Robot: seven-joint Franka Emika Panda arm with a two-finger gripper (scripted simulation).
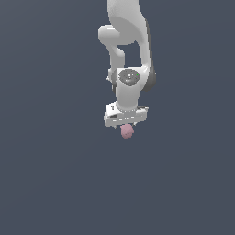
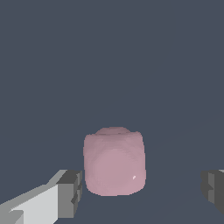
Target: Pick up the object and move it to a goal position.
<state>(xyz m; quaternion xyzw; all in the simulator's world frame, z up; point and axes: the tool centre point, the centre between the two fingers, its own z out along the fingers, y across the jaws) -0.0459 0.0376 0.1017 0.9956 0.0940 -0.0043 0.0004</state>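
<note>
The object is a small pink rounded blob (image 1: 127, 131) lying on the dark grey surface, just below the white gripper (image 1: 125, 125) in the exterior view. In the wrist view the pink blob (image 2: 114, 162) sits between the two grey fingertips (image 2: 70, 193), nearer to one of them. There are gaps on both sides, a narrow one and a wide one. The gripper (image 2: 142, 190) is open and still above the blob, touching nothing that I can see. The fingertips just show below the hand in the exterior view.
The white arm (image 1: 126, 41) reaches down from the top of the exterior view. A plain dark grey surface (image 1: 55, 174) lies all around. No goal marker shows.
</note>
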